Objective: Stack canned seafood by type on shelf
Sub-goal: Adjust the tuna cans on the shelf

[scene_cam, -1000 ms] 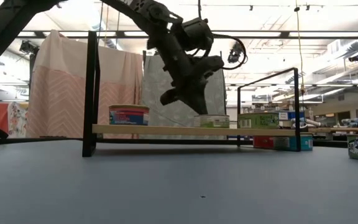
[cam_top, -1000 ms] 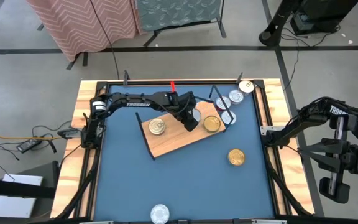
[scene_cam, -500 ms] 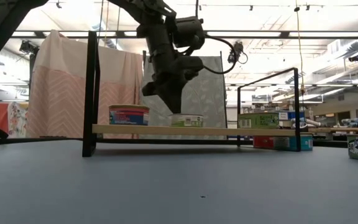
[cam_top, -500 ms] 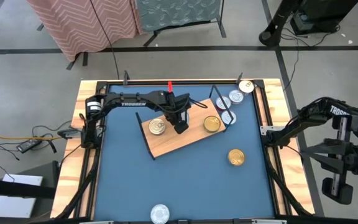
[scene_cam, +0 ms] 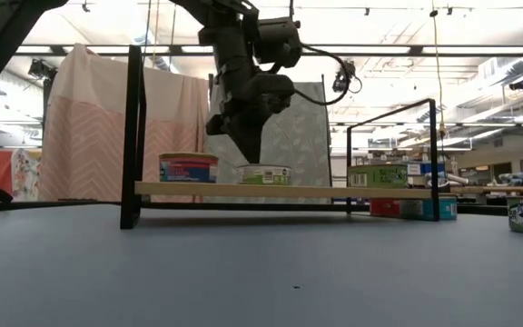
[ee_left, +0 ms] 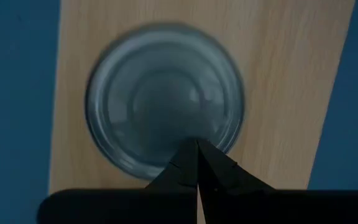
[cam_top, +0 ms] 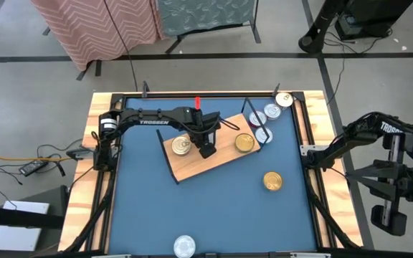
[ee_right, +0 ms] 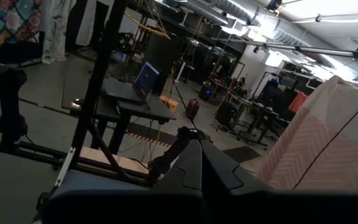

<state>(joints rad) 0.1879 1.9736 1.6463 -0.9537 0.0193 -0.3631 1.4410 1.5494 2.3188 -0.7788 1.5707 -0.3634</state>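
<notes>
Nearest you, at the bottom edge of the high view, one silver-lidded tin [cam_top: 184, 246] sits alone on the blue table [cam_top: 214, 208], and a gold-lidded tin [cam_top: 272, 181] lies right of centre, both apart from the shelf [cam_top: 199, 166]. That shelf, a light-wood board, lies at an angle across the middle of the frame. On it you have three tins: a silver one [cam_top: 181, 146] toward its left end, a gold one [cam_top: 244, 142] toward its right, and between them a silver-lidded tin [ee_left: 165, 102] under your left gripper [cam_top: 206, 150]. Its fingers are pressed together with nothing between them, tips down at that tin's near edge, probably to nudge it along the board. Beyond the shelf, in the upper right corner of the table, more silver tins [cam_top: 271, 112] wait unsorted. Your right gripper [ee_right: 194, 171] is parked off the table's right side, fingers together and empty.
</notes>
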